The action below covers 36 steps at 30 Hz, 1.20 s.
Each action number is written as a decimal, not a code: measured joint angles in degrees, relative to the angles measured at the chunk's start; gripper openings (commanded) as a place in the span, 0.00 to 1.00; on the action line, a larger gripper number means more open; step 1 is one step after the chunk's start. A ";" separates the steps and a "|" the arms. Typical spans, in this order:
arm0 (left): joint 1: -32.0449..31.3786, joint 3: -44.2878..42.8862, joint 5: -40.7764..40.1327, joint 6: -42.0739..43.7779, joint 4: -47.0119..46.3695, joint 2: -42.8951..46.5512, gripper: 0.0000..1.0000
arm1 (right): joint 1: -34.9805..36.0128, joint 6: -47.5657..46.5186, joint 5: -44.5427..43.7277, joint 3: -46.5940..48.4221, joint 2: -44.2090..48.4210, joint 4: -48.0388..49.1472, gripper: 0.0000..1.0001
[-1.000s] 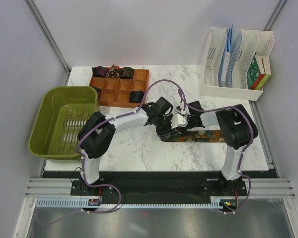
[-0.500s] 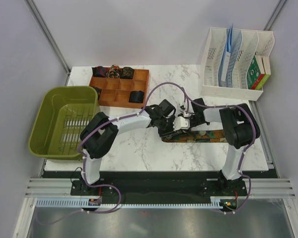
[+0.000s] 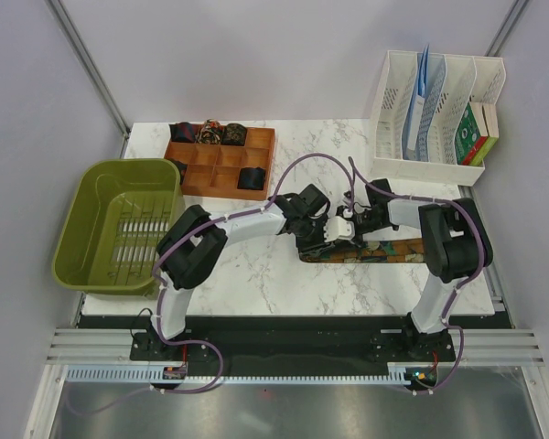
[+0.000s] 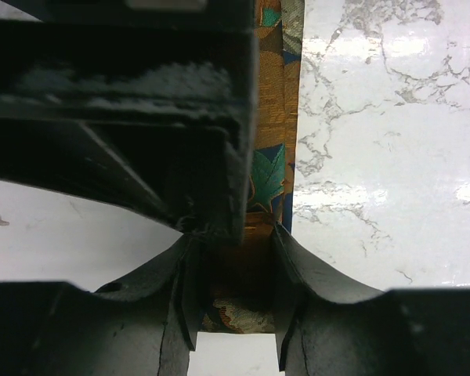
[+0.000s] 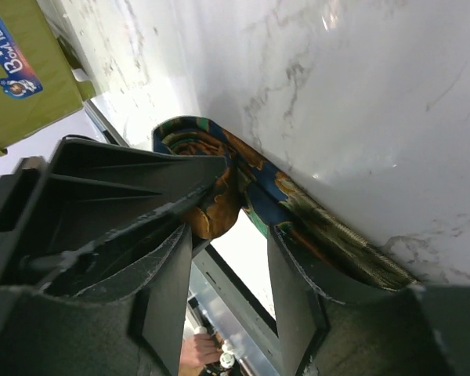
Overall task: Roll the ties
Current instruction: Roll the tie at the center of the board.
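Marble worktop (image 3: 256, 274) carries the patterned tie (image 3: 380, 251), lying flat at centre-right with its rolled end to the left. The coil could spring loose, since the right claw (image 5: 247, 227) stands half-open astride the fabric, gripping nothing. Only the left claw (image 4: 233, 251), narrowly set, pinches the roll's sides.

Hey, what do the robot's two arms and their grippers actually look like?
The left arm and right arm match: white tubular links, bulky black joint housings, black bases, and a purple cable looping along each. The left gripper and right gripper have two broad, angular fingers of dark matte plastic. No markings are legible.
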<state>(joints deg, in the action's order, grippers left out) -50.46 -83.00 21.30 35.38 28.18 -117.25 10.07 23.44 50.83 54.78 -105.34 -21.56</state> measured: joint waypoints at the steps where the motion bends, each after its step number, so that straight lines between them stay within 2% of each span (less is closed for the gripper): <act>1: -0.09 -0.17 -0.02 0.00 0.02 -0.22 0.43 | 0.24 0.72 0.02 -0.90 0.02 0.87 0.50; 3: -0.13 -0.39 -0.07 0.00 0.09 -0.39 0.43 | 0.90 1.75 0.02 -2.08 0.02 1.92 0.50; 6: -0.15 -0.55 -0.13 0.04 0.31 -0.57 0.44 | 2.38 2.78 -0.15 -2.84 0.00 3.65 0.40; 7: -0.15 -0.55 -0.17 0.04 0.35 -0.59 0.45 | 2.67 3.04 -0.09 -2.86 0.00 4.33 0.29; 9: -0.15 -0.55 -0.26 0.04 0.37 -0.63 0.47 | 2.80 3.58 0.33 -3.02 0.00 5.29 0.17; 10: -0.17 -0.55 -0.31 0.04 0.31 -0.74 0.50 | 2.86 3.96 0.72 -3.06 0.00 5.73 0.07; 12: -0.17 -0.55 -0.31 0.02 0.24 -0.87 0.51 | 2.95 3.91 0.96 -3.19 -0.07 6.29 0.00; 24: 1.97 3.08 1.55 -0.33 0.92 1.66 0.68 | 2.45 1.75 -0.83 -3.37 -2.45 6.54 0.00; 28: 3.63 7.48 1.62 -1.44 0.31 5.38 0.77 | 2.40 0.76 -1.25 -3.65 -3.06 5.92 0.00; 30: 4.42 10.10 1.57 -1.95 0.09 8.20 0.77 | 2.40 0.35 -1.18 -3.65 -3.13 5.92 0.00; 32: 5.11 11.78 1.55 -2.21 -0.15 10.69 0.55 | 2.36 0.17 -0.94 -3.61 -3.28 5.92 0.00; 34: 5.40 12.57 1.55 -2.49 -0.74 12.09 0.40 | 2.29 0.02 -0.68 -3.52 -3.50 5.90 0.00; 36: 5.38 12.90 1.68 -2.34 -1.38 12.33 0.35 | 2.25 -0.20 -0.39 -3.41 -3.61 5.86 0.00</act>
<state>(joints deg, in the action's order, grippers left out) -45.08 -70.11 22.98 33.04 26.81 -104.92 12.32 23.24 50.43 51.37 -108.95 -15.70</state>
